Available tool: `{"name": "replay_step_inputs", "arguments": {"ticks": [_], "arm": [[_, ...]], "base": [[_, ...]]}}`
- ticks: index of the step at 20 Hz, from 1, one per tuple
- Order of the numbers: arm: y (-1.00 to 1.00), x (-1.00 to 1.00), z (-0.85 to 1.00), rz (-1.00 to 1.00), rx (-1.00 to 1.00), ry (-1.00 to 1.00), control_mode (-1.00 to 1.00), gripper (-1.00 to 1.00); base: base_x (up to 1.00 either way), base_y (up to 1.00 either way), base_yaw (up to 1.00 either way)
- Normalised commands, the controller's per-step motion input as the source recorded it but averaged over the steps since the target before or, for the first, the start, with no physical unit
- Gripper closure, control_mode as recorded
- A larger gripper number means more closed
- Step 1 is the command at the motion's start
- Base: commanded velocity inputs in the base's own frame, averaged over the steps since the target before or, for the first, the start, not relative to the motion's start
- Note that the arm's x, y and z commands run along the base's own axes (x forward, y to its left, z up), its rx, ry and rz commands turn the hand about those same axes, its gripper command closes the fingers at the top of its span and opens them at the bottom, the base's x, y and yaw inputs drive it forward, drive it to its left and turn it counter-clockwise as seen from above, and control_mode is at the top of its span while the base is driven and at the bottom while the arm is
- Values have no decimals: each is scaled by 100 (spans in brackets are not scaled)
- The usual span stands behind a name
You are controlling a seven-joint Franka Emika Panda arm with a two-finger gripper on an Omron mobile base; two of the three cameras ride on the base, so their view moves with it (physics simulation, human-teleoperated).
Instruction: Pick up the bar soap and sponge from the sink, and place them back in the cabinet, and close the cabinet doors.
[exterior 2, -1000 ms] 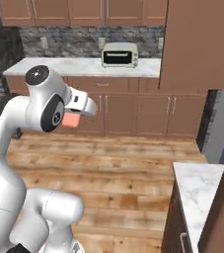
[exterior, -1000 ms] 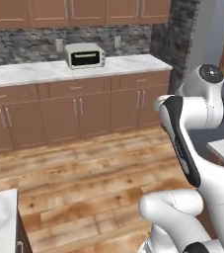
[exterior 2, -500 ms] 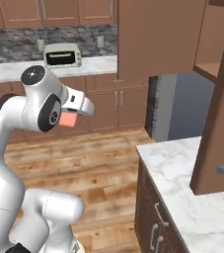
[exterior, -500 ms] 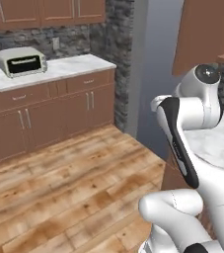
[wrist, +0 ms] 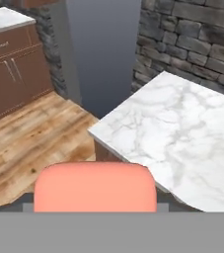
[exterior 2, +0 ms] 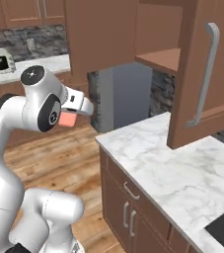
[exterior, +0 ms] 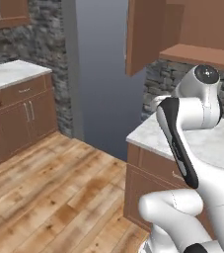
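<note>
gripper (exterior 2: 70, 117): clamped on salmon-pink rectangular bar soap (wrist: 95, 188) | raised beside white marble counter's (exterior 2: 168, 168) corner | brown wooden cabinet doors (exterior 2: 202, 74): 2 open

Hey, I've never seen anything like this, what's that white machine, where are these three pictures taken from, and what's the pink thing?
It is a white robot arm on a driving base in a simulated kitchen. Two pictures come from cameras on the base, behind the arm to its left and right. The third looks out from its hand. Its tool is shut on a salmon-pink bar of soap. Ahead lies a white marble counter. Above it hangs a brown wooden wall cabinet with a door open.
</note>
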Motion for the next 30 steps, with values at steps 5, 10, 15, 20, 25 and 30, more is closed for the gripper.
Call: {"name": "replay_step_inputs", "arguments": {"ticks": [5, 10, 15, 20, 25, 30], "arm": [[0, 0, 0, 0, 0, 0, 100, 100], [0, 0, 0, 0, 0, 0, 100, 100], [0, 0, 0, 0, 0, 0, 100, 100], [0, 0, 0, 0, 0, 0, 100, 100], [0, 0, 0, 0, 0, 0, 100, 100], [0, 0, 0, 0, 0, 0, 100, 100]], "base": [[3, -19, -55], [19, -2, -54], [39, 0, -44], [58, 8, -35], [54, 27, -19], [19, 28, -18]]}}
